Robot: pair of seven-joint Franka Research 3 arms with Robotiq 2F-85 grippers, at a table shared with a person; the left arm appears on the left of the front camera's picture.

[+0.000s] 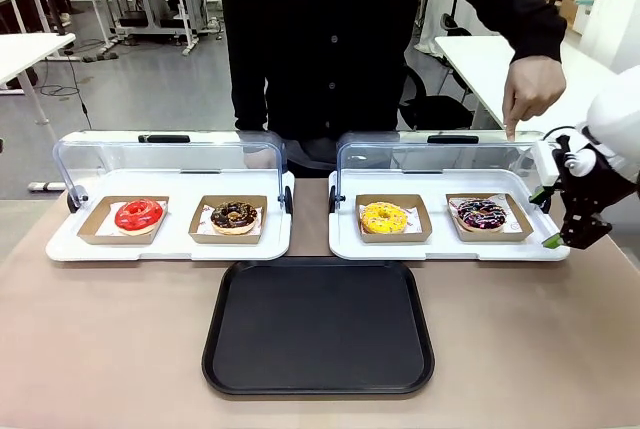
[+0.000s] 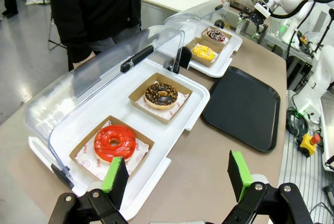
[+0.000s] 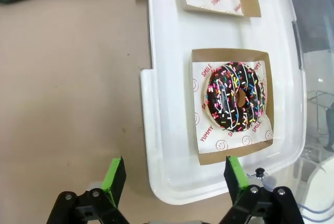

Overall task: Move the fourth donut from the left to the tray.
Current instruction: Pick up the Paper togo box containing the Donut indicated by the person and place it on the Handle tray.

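right arm (image 1: pixel 618 114) – glossy white rounded shell, thin black cable looping by wrist. right gripper (image 3: pixel 175 179) all black linkage bars, small silver screws at joints, bright green pads (image 3: pixel 114 178) on fingers. left gripper (image 2: pixel 177 177) looks like same build – black links, green pads, round bolt heads. person (image 1: pixel 330 39) in plain black long-sleeve top.

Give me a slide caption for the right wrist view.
Right gripper, jaws open, hovers over the white display tray's edge beside the sprinkled donut.

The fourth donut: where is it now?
In the front view, the fourth donut sits rightmost in the right display tray, beside the yellow donut.
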